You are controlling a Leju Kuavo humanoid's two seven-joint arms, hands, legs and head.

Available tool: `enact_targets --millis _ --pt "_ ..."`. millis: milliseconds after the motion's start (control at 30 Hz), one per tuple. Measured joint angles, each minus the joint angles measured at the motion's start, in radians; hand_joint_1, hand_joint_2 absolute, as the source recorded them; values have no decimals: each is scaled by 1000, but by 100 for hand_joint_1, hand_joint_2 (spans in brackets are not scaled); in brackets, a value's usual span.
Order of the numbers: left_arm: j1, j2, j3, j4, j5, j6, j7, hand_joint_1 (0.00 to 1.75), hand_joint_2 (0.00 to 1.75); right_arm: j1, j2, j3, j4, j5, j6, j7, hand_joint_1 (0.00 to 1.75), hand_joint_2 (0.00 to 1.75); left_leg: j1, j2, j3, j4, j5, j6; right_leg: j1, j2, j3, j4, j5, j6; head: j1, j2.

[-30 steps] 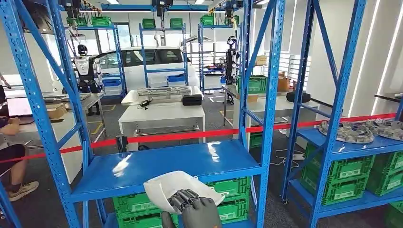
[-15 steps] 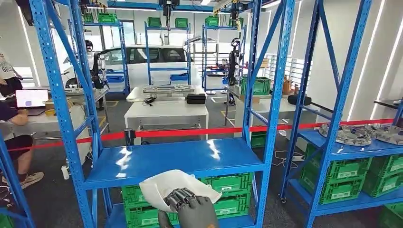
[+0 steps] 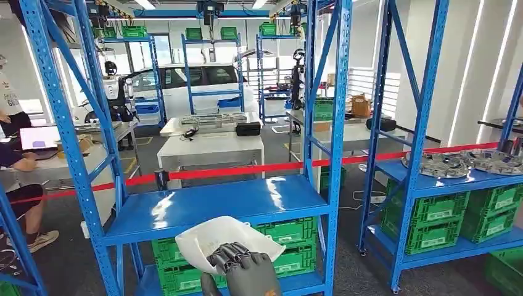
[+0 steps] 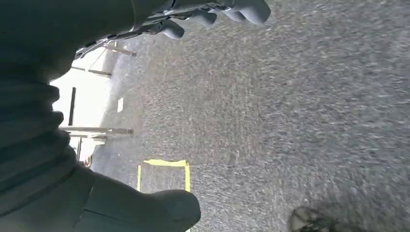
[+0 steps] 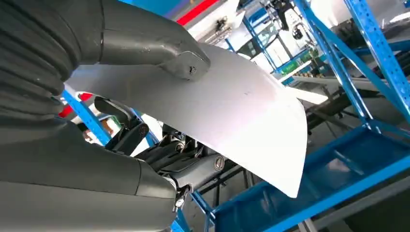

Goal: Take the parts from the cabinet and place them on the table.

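Left to right in the head view: a person (image 3: pixel 18 154) is sitting at a desk beyond the blue shelving rack (image 3: pixel 228 203), whose middle shelf is lying bare in front of a red barrier tape (image 3: pixel 247 171); further right, a second rack is carrying grey metal parts (image 3: pixel 469 163) above green crates (image 3: pixel 432 222).

The left hand (image 4: pixel 212 12) is hanging over grey floor — its fingers are lying loosely apart, with nothing in them.

The right hand (image 3: pixel 243 268) is holding the white panel part (image 3: pixel 225 240) low in front of the body, clear of the shelf edge. In the right wrist view the thumb is pressing on the panel's upper face while the darker fingers (image 5: pixel 183 162) are clamping from beneath.

Judgement: the pick from the cabinet appears complete and the carry step is in hand. The next move is calling for a turn toward a tabletop — the white one (image 3: pixel 210 148) beyond the tape is a candidate — while keeping the panel level and off the rack uprights, then lowering it flat before releasing.
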Motion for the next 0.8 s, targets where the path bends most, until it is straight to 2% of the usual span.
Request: enact_targets --millis 33,67,100,133,167,200,233,333,367,400,433,467,500,533,567,600,633,667,700,733,800 --pt "1 0 0 0 0 0 2 0 175 1 0 0 2 -2 0 0 175 175 -1 0 -4 39 -6 1 3 0 -12 0 8 -1 0 0" --pt "2 0 0 0 0 -1 2 0 175 1 0 1 4 -5 0 0 175 175 -3 0 17 28 14 5 5 0 -23 1 17 -1 0 0" --pt "2 0 0 0 0 -1 2 0 175 0 0 1 6 -8 -2 0 175 175 -5 0 54 -21 45 11 7 0 -33 2 25 -1 0 0" --pt "2 0 0 0 0 -2 1 0 175 0 0 1 6 -10 -2 -1 175 175 -8 0 111 -102 80 18 10 1 -42 3 32 0 0 0" --pt "1 2 0 0 0 -2 -3 0 175 0 0 1 6 -14 -3 -4 175 175 -13 -1 173 -192 97 29 10 1 -48 4 39 2 0 0" --pt "0 6 0 -1 0 -3 -10 0 175 -1 0 1 6 -20 -6 -9 175 175 -21 -2 214 -265 63 42 12 1 -54 4 46 7 -1 0" --pt "0 5 0 -2 -1 -3 -17 0 175 -3 0 1 8 -25 -7 -14 175 175 -22 -2 224 -278 70 38 11 0 -57 3 53 13 1 0" --pt "2 6 0 -2 -5 -3 -23 0 175 -11 0 3 18 -43 -17 -21 175 175 -29 -3 206 -283 86 54 7 -1 -58 -3 72 29 -2 0" --pt "1 2 0 -1 -6 -5 -24 0 175 -14 -1 5 23 -45 -19 -22 175 175 -17 4 208 -293 101 62 6 0 -63 4 65 36 -2 0" --pt "-1 3 0 -2 -8 -8 -24 0 175 -18 -2 6 26 -48 -21 -22 175 175 -17 4 201 -295 110 67 6 5 -73 30 23 45 -1 0" --pt "-3 3 0 -2 -11 -9 -24 0 175 -18 -3 7 29 -50 -21 -22 175 175 -16 6 188 -294 120 75 2 5 -92 91 -39 51 0 0" --pt "-2 3 0 -2 -15 -9 -19 0 175 -17 -3 10 31 -51 -21 -22 175 175 -16 6 175 -293 130 74 -2 5 -116 170 -96 57 2 0" --pt "-2 2 0 -1 -19 -10 -16 0 175 -16 -5 11 35 -52 -21 -22 175 175 -15 7 160 -291 140 74 -6 5 -137 250 -136 61 2 0" --pt "0 2 0 -1 -19 -10 -14 0 175 -15 -5 13 39 -53 -21 -22 175 175 -15 7 146 -287 149 72 -9 5 -146 302 -145 65 2 0" --pt "1 2 0 -1 -19 -10 -13 0 175 -13 -6 14 43 -53 -21 -22 175 175 -13 8 129 -282 158 69 -12 5 -136 312 -125 67 2 0" --pt "2 2 0 -1 -19 -10 -10 0 175 -12 -6 16 46 -54 -22 -22 175 175 -11 8 112 -276 165 66 -15 4 -104 280 -90 69 2 0" --pt "3 2 0 -1 -19 -10 -10 0 175 -12 -6 17 48 -54 -22 -22 175 175 -8 8 97 -269 171 61 -16 4 -56 215 -58 71 3 0" --pt "3 2 0 -1 -19 -11 -10 0 175 -12 -6 18 48 -55 -22 -22 175 175 -6 8 84 -261 177 56 -18 4 9 126 -40 71 3 0" --pt "3 3 0 -1 -19 -13 -10 0 175 -13 -6 20 48 -56 -21 -23 175 175 -6 7 74 -253 181 50 -19 4 61 44 -70 69 3 0" --pt "4 3 0 -1 -19 -20 -16 0 175 -13 -5 21 48 -58 -21 -24 175 175 -7 6 66 -246 186 42 -9 8 83 -2 -88 57 3 0" --pt "5 6 0 -1 -23 -34 -30 0 175 -13 -4 22 52 -62 -18 -25 175 175 -7 6 66 -256 199 27 -7 8 71 2 -83 43 2 0"
